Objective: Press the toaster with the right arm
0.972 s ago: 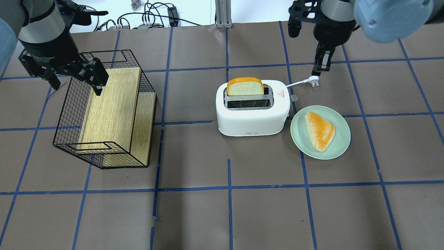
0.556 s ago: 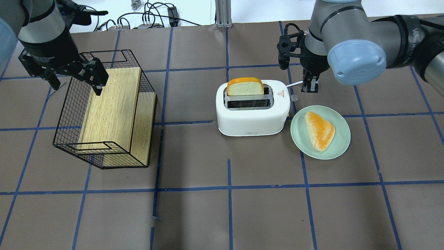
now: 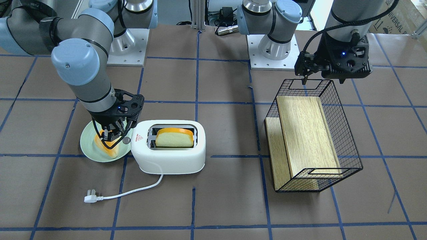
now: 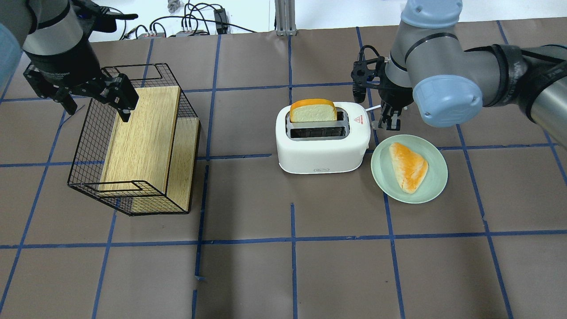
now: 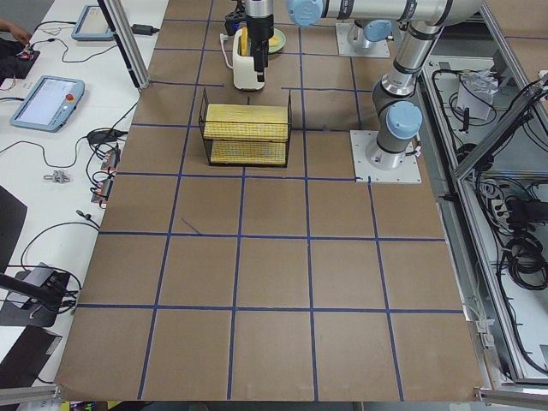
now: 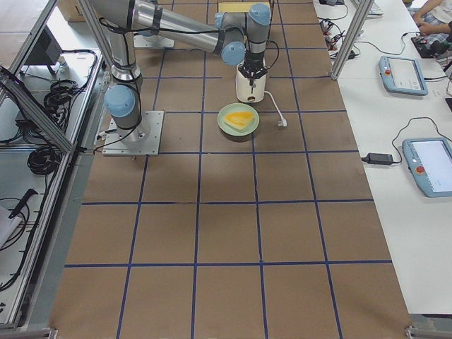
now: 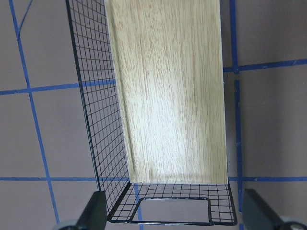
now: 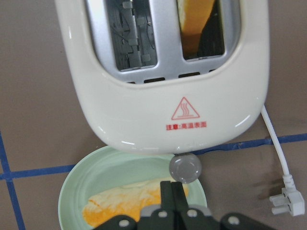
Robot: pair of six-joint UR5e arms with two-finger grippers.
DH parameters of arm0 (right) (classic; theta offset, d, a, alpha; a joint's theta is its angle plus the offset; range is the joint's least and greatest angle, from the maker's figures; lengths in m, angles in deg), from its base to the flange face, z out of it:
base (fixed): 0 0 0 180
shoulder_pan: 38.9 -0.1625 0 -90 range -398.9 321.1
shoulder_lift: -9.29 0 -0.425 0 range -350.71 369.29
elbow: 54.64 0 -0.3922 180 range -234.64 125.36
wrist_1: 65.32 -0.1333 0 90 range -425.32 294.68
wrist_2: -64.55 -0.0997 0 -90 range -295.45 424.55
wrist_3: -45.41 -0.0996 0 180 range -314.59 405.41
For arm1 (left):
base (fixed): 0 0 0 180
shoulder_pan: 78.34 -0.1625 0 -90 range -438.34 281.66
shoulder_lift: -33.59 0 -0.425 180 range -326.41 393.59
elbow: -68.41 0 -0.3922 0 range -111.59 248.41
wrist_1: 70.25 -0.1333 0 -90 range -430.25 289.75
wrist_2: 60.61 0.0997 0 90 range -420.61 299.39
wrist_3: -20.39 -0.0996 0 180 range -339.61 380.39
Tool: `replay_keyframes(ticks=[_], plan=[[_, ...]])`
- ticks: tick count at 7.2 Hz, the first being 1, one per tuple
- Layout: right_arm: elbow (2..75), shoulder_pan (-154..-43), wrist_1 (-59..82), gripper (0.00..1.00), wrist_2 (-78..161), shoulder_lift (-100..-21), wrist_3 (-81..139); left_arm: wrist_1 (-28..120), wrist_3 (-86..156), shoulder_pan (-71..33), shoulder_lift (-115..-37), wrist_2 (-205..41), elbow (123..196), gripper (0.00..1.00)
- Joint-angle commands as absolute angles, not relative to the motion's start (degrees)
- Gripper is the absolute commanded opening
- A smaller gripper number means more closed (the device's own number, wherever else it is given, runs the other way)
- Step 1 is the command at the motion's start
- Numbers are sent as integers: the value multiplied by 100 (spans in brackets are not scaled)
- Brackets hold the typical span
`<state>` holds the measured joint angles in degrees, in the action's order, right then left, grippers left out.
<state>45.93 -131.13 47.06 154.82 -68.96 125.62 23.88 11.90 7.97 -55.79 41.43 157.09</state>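
Observation:
The white two-slot toaster [image 4: 323, 148] stands mid-table, with its red triangle logo and grey knob [image 8: 184, 168] at the end toward the plate. It also shows in the front view [image 3: 170, 160] and the right wrist view [image 8: 172, 96]. A bread slice [image 4: 313, 110] stands in its far slot; the near slot is empty. My right gripper [image 4: 389, 120] is shut and empty. It points down just beside the knob end, with the fingertips [image 8: 173, 191] close above the knob. My left gripper [image 4: 97, 106] is open and empty over the wire basket's far end.
A green plate [image 4: 385, 173] with a piece of bread [image 4: 408, 166] sits right of the toaster, under my right wrist. The toaster's white cord and plug [image 3: 90, 199] lie on the far side. A black wire basket [image 4: 88, 146] holding wooden boards stands at the left.
My right arm has swung in and down from over the plug to the toaster's knob end. The left arm, toaster and bread have not moved.

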Motion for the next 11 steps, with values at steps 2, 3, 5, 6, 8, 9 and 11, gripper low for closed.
replay_keyframes(ticks=[2,3,5,6,8,9,11], plan=[[4617,-13110,4946,3,15438,-6736,12557,2388,1187,797,-5579,4143,15709,100],[4609,-13110,4973,3,15464,-6657,12574,2388,1195,797,-5579,4143,15709,100],[4609,-13110,5095,3,15438,-6578,12557,2388,1187,797,-5579,4143,15709,100],[4617,-13118,5105,3,15438,-6551,12557,2388,1187,797,-5579,4143,15709,100],[4618,-13119,5175,3,15429,-6437,12565,2388,1187,797,-5579,4143,15709,100],[4635,-13127,5254,3,15438,-6410,12565,2388,1195,797,-5579,4143,15709,100],[4810,-13127,5464,3,15438,-6401,12574,2388,1195,797,-5579,4143,15709,100]])
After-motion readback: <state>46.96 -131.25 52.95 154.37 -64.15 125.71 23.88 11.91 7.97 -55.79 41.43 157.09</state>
